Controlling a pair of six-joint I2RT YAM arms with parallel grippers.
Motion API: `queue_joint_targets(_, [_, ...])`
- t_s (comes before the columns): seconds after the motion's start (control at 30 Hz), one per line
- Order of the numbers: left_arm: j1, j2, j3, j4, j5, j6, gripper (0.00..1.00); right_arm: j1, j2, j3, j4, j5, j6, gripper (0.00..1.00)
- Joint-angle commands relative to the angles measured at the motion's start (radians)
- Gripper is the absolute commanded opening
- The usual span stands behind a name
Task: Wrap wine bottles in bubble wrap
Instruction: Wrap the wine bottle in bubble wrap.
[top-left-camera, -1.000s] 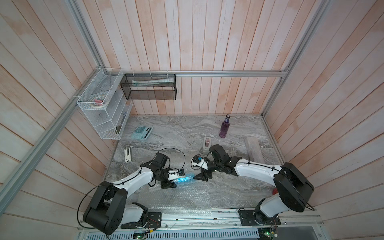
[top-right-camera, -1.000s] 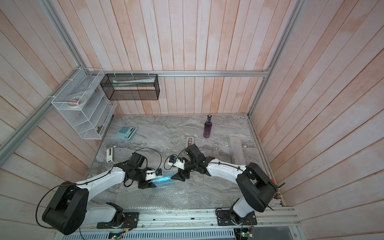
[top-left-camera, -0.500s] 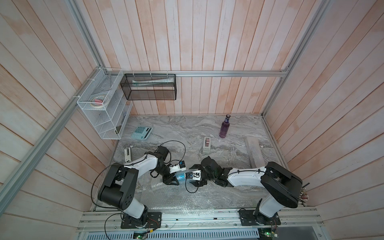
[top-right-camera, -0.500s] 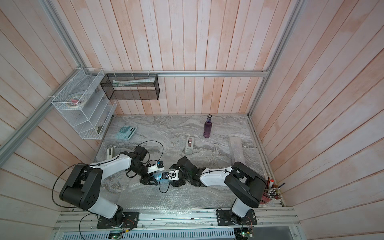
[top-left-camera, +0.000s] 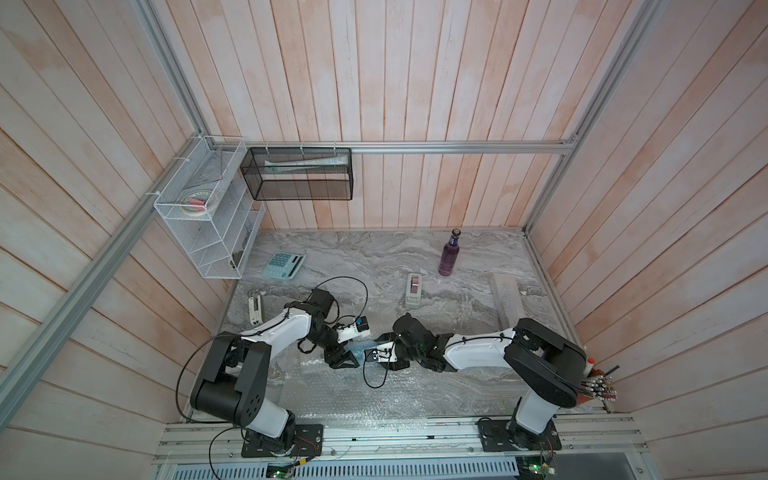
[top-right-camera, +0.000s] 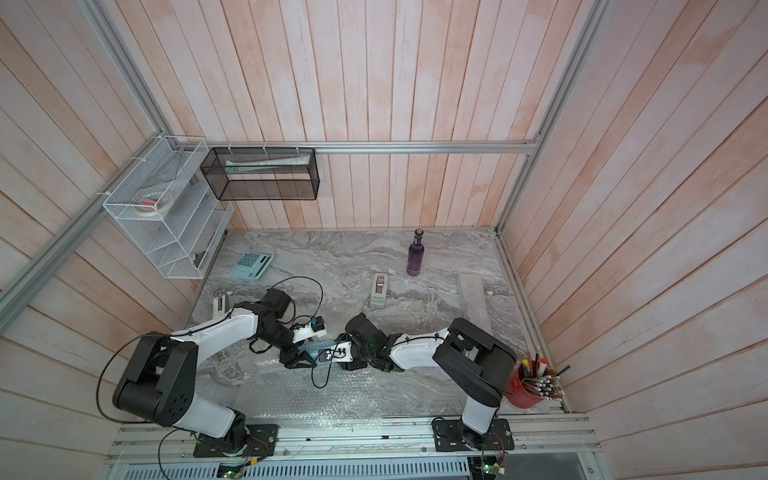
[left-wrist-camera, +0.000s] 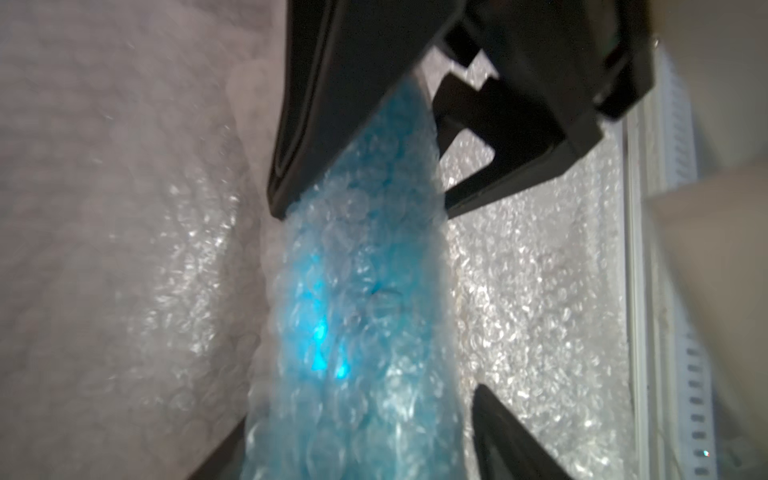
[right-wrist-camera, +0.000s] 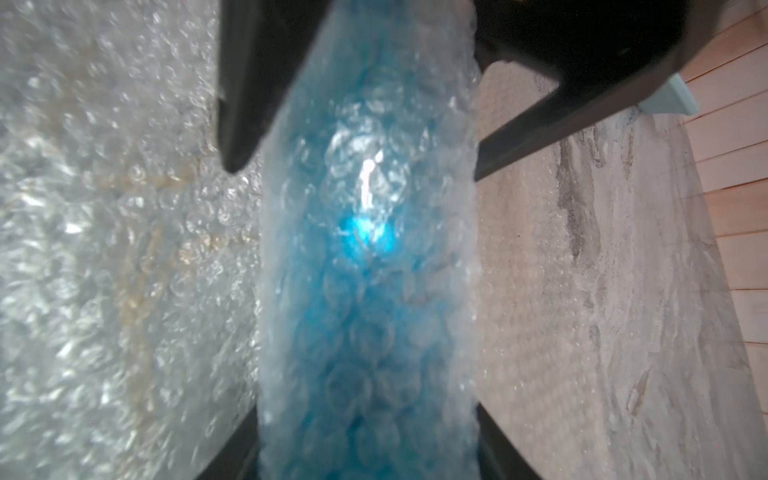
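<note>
Left pincer has spread wide around the wrapped blue bottle; right pincer seemingly clamps it.

Over the last second the left hand stayed nearly in place, and the right wrist sank toward the tabletop. The blue bottle, bright from above before, dulled to a faint tint under the bubble wrap. The left hand spread its jaws off the bundle, while the right hand narrowed onto it.
</note>
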Motion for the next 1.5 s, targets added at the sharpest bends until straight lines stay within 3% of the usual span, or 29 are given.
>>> queue_joint_targets(0.0, [0.000,-0.127,-0.006,0.017,0.040,-0.016,1.00,-0.041,-0.012,0.046,-0.082,-0.116,0.089,0.41])
queue_joint_targets(0.23, [-0.001,-0.464,-0.164,0.056,-0.038,-0.064,1.00,-0.099,0.044,0.216,-0.327,-0.354,0.190,0.40])
queue_joint_targets(0.4, [-0.029,-0.726,-0.309,0.080,-0.185,0.071,1.00,-0.144,0.120,0.326,-0.483,-0.536,0.260,0.39])
queue_joint_targets(0.53, [-0.082,-0.817,-0.388,0.124,-0.285,0.181,1.00,-0.173,0.208,0.414,-0.568,-0.631,0.297,0.38])
queue_joint_targets(0.7, [-0.120,-0.730,-0.404,0.269,-0.329,0.296,1.00,-0.192,0.314,0.520,-0.670,-0.721,0.309,0.37])
queue_joint_targets(0.9, [-0.175,-0.525,-0.393,0.482,-0.409,0.347,1.00,-0.194,0.399,0.603,-0.767,-0.763,0.297,0.35])
queue_joint_targets(1.07, [-0.211,-0.377,-0.363,0.559,-0.470,0.362,0.95,-0.193,0.409,0.617,-0.764,-0.772,0.311,0.34])
queue_joint_targets(1.27, [-0.217,-0.292,-0.333,0.572,-0.579,0.377,0.83,-0.192,0.407,0.638,-0.792,-0.759,0.297,0.36])
queue_joint_targets(1.37, [-0.217,-0.282,-0.335,0.571,-0.632,0.403,0.65,-0.192,0.417,0.666,-0.841,-0.754,0.270,0.37])
queue_joint_targets(1.47, [-0.218,-0.268,-0.335,0.577,-0.652,0.408,0.65,-0.192,0.416,0.677,-0.853,-0.760,0.266,0.37])
